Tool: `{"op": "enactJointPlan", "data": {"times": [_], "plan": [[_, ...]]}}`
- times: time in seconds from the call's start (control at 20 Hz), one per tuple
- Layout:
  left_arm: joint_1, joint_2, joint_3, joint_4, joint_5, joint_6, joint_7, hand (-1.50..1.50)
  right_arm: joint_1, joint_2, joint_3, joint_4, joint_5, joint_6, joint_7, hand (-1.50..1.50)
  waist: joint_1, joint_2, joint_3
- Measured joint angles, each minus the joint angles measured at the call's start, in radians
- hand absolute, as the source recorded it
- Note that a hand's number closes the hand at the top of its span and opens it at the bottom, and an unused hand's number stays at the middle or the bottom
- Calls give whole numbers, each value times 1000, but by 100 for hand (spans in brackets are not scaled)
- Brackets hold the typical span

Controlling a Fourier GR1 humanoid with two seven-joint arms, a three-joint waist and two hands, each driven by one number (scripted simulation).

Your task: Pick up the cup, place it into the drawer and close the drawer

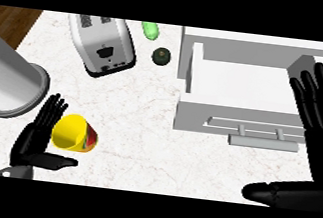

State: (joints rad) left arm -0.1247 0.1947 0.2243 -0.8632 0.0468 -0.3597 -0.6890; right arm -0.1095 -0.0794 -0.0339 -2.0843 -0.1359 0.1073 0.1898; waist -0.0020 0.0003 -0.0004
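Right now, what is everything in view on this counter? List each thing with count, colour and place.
cup: one, yellow, standing upright at lower left, beside the left hand
drawer: one, white, pulled open at right, grey handle at its front
toaster: one, silver and black, upper left
avocado: one, dark green, upper middle
green item: one, light green, top edge; cannot tell what it is
counter: one, white marble
left hand: black, open, lower left
right hand: black, open, right edge

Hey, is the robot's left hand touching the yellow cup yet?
Cannot tell. In the head view the left hand is open with its fingers right along the yellow cup, but the view from above doesn't settle whether they touch.
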Motion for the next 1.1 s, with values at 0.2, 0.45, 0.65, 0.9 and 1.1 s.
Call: {"op": "enactJointPlan", "data": {"times": [0.2,0.45,0.65,0.9,1.1], "plan": [[-50,-9,-11,100,-23,14,-53,-150,-25,3,2,-3,3,-13,18,-150,-1,0,0],[-91,6,-12,176,-22,6,-83,-150,-5,-6,-22,11,-23,13,-15,-150,-1,0,0],[-126,5,-13,242,-19,2,-113,-150,-4,-12,-22,-8,-26,17,-1,-150,-2,0,0],[-151,0,-11,317,-11,4,-139,-150,15,-4,-8,-24,-24,18,5,-150,-3,0,0],[-178,7,-9,365,3,-26,-143,-150,-6,-6,-13,-22,-25,8,24,-150,-3,1,0]]}}
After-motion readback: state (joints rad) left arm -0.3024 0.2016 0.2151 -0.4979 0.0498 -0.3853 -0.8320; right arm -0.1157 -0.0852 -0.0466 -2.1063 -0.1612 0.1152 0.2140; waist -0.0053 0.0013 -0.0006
